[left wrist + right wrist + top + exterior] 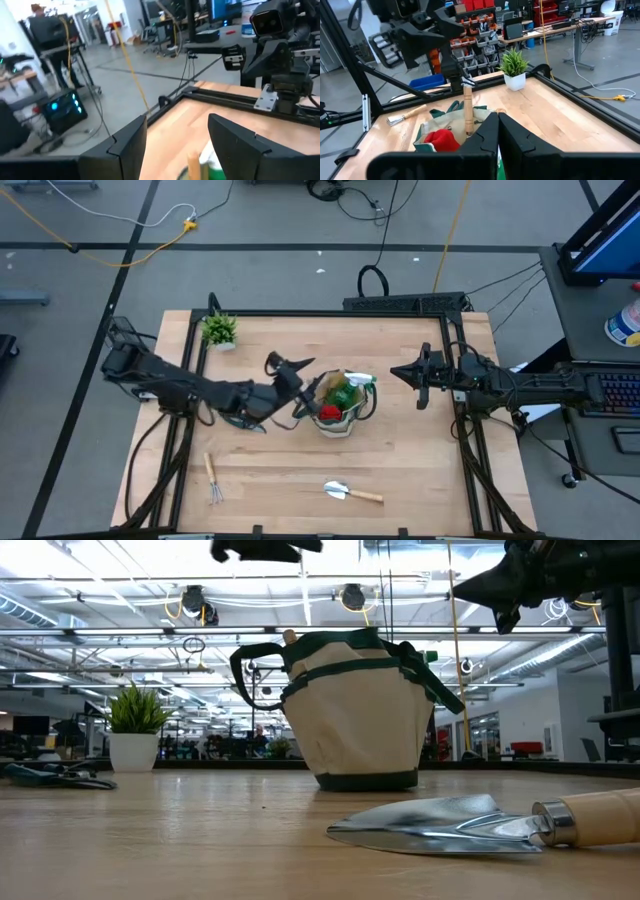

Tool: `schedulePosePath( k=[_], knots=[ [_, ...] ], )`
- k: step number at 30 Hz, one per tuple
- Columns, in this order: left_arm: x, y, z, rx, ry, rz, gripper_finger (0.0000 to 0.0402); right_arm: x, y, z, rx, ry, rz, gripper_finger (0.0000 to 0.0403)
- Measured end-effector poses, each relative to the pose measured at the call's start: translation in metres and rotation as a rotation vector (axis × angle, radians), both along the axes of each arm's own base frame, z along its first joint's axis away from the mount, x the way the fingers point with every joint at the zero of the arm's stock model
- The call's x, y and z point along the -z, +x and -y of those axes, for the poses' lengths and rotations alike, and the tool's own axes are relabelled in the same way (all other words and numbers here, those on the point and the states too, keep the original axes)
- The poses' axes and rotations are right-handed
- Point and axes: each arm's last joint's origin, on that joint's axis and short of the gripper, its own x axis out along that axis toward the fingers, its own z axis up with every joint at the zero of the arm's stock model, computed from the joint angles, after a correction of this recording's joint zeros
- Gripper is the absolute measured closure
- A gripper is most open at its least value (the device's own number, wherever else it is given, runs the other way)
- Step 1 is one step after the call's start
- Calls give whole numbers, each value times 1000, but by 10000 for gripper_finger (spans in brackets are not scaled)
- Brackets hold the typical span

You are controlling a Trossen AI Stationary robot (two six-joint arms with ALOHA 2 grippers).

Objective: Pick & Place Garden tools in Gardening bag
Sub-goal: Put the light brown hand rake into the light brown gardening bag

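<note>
At mid-tabletop (400,440): the gardening bag (341,416) is stood upright, a red glove (329,412), a green spray bottle (343,393) and an upright wooden handle (468,110) being held inside it.
Left gripper (300,388): it is held just beside the bag's left rim with its fingers (125,145) spread apart; nothing is seen between them.
Right gripper (398,372): it is held raised to the right of the bag, apart from it, with its fingers (490,131) pressed together on nothing.
Near edge: a trowel (350,493) and a small fork (213,480) are laid flat, well apart.
Far left corner: a potted plant (220,331) is stood.
Low view, far left: dark objects (55,775) are seen, possibly shears.
</note>
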Motion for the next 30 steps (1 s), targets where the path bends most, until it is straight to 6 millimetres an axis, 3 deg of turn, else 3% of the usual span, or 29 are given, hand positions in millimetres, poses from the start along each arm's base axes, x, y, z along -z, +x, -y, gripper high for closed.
schedulePosePath(
  k=[5, 10, 15, 20, 26, 30],
  knots=[
    [1, -20, 22, -17, -133, 30, 183, 0, 0, 0, 0, -11, -4, 403],
    [12, -37, 48, 82, -311, 6, 183, 0, 0, 0, -1, -29, -6, 403],
    [28, -54, 68, 135, -660, -15, 183, 0, 0, 0, -1, -63, -13, 403],
    [42, -69, 79, 130, -1009, -156, 183, 0, 0, 0, -1, -96, -18, 403],
    [57, -90, 88, -77, -1489, -424, 183, 0, 0, 0, -3, -96, -20, 403],
    [63, -110, 96, -317, -1619, -553, 183, 0, 0, 0, -3, -96, -20, 403]
  ],
)
